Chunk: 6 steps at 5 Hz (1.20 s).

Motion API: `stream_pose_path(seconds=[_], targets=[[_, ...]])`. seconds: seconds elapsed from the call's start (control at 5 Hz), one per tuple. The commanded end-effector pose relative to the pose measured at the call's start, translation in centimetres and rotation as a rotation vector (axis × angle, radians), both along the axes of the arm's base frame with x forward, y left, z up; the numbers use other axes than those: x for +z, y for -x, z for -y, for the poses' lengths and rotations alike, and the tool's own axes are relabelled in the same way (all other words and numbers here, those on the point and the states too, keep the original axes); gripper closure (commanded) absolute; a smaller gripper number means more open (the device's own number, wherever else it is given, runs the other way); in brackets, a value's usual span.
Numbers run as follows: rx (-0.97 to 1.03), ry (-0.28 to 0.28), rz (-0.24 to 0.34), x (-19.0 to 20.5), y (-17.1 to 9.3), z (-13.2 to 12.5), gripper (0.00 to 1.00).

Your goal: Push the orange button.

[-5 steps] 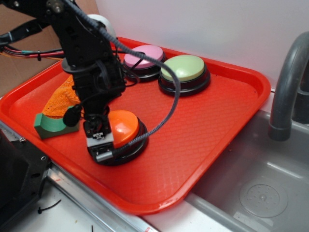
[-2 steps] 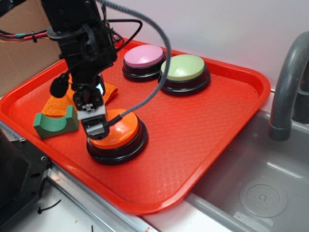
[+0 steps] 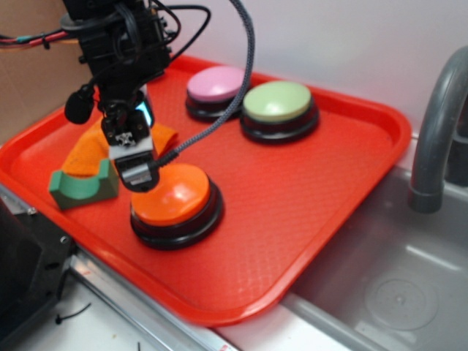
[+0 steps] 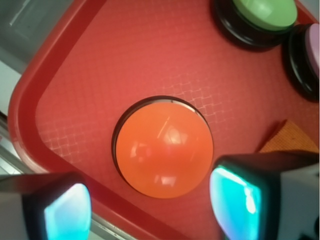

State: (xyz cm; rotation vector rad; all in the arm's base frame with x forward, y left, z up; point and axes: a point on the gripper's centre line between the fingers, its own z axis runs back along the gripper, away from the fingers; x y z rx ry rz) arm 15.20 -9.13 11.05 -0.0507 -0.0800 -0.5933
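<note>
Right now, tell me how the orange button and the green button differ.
The orange button has a glossy orange top; the green button has a pale green one. The orange button sits near the tray's front edge, right by the pincer; the green button sits at the back beside the pink button, with nothing over it. Both are round domes on black bases, alike in size.

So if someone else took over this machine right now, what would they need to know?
Gripper: fingers apart, holding nothing, above the near-left edge of the orange button.
Orange button: near the front of the red tray; the pink button and green button are at the back.
Done: gripper is lined up by the button.
Left: can't tell whether it has been pressed. If not, push down on the dome.
</note>
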Motion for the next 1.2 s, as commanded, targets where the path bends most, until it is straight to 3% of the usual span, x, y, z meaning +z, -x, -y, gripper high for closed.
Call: stream_pose_path(seconds=[0.0,0.8,1.0], targets=[[-0.013,0.025,0.034,3.0,-0.3,0.5,0.00],[0.031,0.003,0.030,6.7,1.0,0.5,0.00],[0.048,-0.035,0.058,8.5,1.9,0.4,0.00]])
